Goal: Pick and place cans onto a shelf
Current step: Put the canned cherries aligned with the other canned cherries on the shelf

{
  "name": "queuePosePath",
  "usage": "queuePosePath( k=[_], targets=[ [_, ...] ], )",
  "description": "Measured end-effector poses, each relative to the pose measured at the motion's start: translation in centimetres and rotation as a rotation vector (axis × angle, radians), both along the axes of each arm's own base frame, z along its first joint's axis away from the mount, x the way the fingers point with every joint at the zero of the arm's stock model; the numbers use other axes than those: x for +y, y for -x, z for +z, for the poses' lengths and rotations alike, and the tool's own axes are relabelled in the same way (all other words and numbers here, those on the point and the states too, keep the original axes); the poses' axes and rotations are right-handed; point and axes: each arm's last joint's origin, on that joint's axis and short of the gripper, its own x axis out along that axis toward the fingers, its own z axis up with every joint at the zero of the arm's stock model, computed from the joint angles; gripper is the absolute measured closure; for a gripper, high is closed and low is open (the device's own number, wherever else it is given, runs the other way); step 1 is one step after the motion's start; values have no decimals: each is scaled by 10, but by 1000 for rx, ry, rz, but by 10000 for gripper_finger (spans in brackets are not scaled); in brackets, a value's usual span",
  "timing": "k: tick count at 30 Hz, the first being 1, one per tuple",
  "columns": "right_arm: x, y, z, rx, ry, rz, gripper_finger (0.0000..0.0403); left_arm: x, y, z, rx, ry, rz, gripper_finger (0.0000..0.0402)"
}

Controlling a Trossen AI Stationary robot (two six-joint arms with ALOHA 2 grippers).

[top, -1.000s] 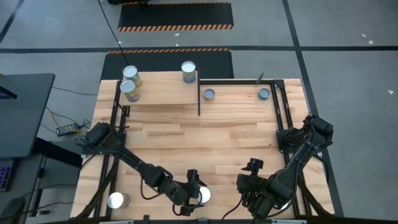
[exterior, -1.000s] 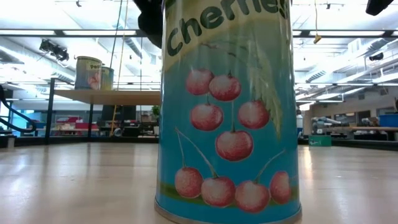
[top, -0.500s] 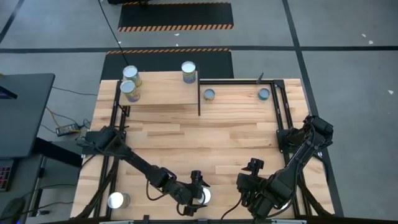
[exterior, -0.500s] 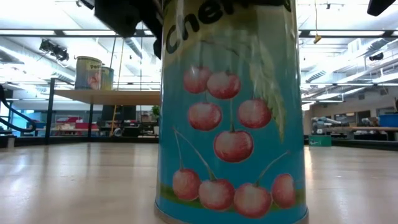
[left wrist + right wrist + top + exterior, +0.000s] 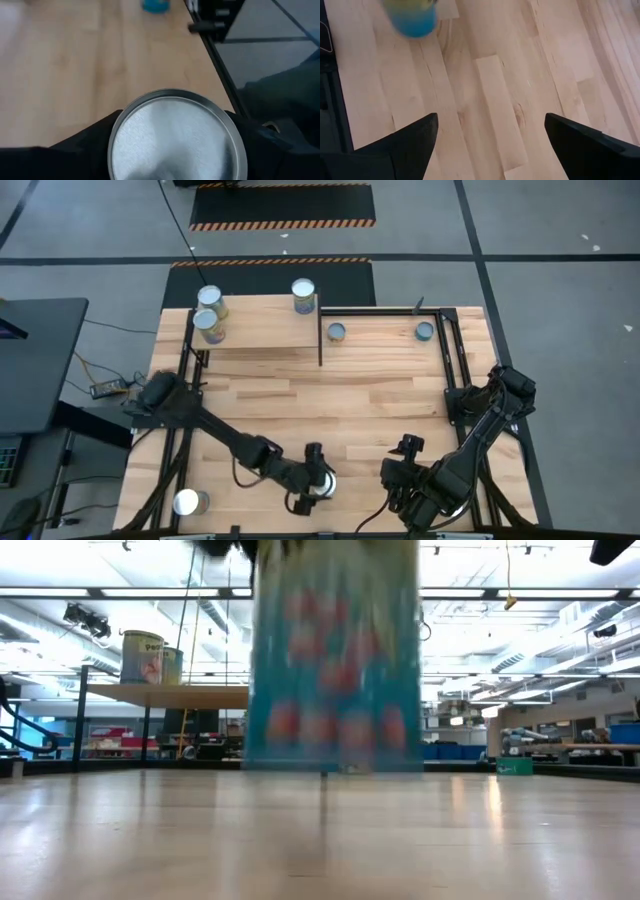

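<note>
gripping a can [image 5: 176, 137], left gripper [image 5: 314, 481] closed round it clear of the table, right gripper [image 5: 487, 140] open, empty

The table [image 5: 330, 405] is a light butcher-block top of jointed wooden strips, occupying the centre of the high view. It stands on a grey concrete floor [image 5: 560, 270] marked with dark seam lines. Two black floor mats [image 5: 283, 205] with orange-and-black hazard striping lie at upper centre. A dark desk [image 5: 35, 360] sits at the left edge, with a cable [image 5: 95, 365] trailing on the floor beside it. In the low view, the room is a large open hall: white ceiling with long strip lights [image 5: 540, 595] (reflections show on the table surface), and blue bins [image 5: 455, 751] at centre right.
</note>
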Motion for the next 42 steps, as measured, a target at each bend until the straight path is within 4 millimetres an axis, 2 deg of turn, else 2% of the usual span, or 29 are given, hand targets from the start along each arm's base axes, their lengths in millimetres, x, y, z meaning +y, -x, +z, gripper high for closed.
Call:
queuePosePath(
  k=[5,10,15,18,23,27,30,33,37,42],
  targets=[
    [-6,-7,1,-7,46,29,28,40,18,55,-5,-112,65,81],
    [-18,-18,1,7,113,69,28,104,40,119,-101,-216,152,86],
    [-37,-31,6,38,167,113,28,172,61,153,-139,-275,147,85],
    [-53,-41,10,51,201,130,28,212,71,159,-115,-291,141,85],
    [-81,-53,20,61,231,131,28,272,77,153,-69,-349,168,85],
    [-92,-51,34,16,250,126,28,316,83,148,-92,-271,164,85],
    [-98,-42,38,-15,241,125,28,339,87,144,-88,-259,211,85],
    [-105,-34,41,-82,182,121,28,353,86,137,-83,-243,220,85],
    [-117,-26,43,-181,100,136,28,362,87,135,-94,-231,217,85],
    [-142,-23,39,-258,29,123,28,368,88,158,-132,-258,218,85]
  ],
)
